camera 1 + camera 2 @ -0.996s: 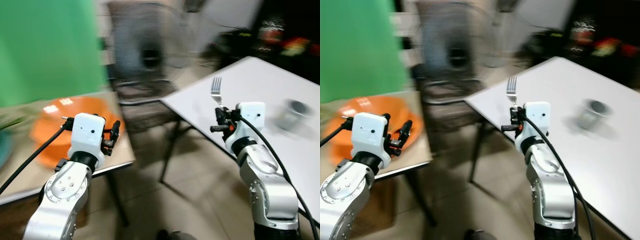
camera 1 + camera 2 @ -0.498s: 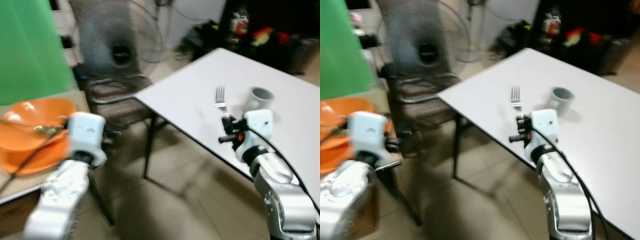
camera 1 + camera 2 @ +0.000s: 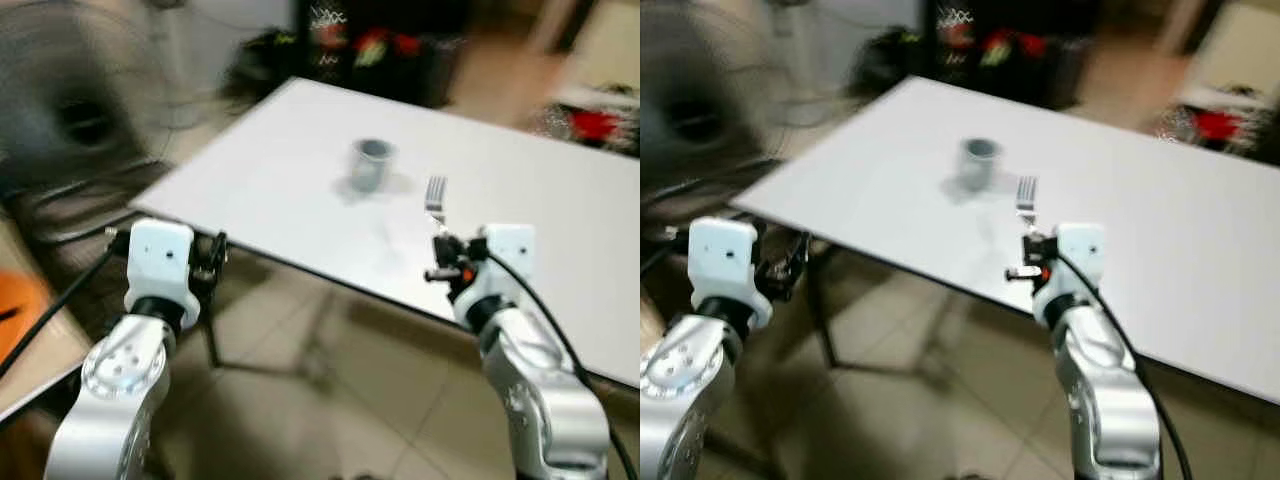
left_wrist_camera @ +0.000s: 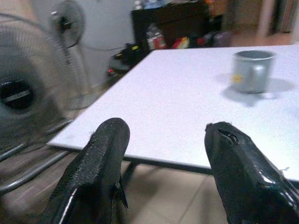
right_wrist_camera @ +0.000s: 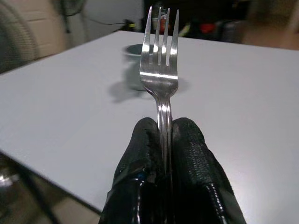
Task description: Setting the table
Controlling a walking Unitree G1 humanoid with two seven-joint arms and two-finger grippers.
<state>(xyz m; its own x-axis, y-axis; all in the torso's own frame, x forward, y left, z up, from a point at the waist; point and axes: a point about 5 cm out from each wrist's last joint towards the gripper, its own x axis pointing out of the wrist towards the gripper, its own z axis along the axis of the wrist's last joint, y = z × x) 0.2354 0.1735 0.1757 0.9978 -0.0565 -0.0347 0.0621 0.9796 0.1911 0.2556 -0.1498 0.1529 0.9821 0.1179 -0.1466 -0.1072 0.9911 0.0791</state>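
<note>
Right end effector (image 5: pixel 161 140) clamped on fork (image 5: pixel 160 60), tines up; left end effector (image 4: pixel 163 154) open, empty. Mug (image 3: pixel 372 165) at 11 o'clock of fork, surface (image 3: pixel 300 170) edge close: sloppy placement probably clips mug or drops fork.

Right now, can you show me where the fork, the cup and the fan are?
fork (image 5: pixel 160 70), right wrist view, on the base of its tines.
cup (image 4: pixel 251 71), left wrist view, on its side wall.
fan (image 4: pixel 18 93), left wrist view, on its dark hub.
</note>
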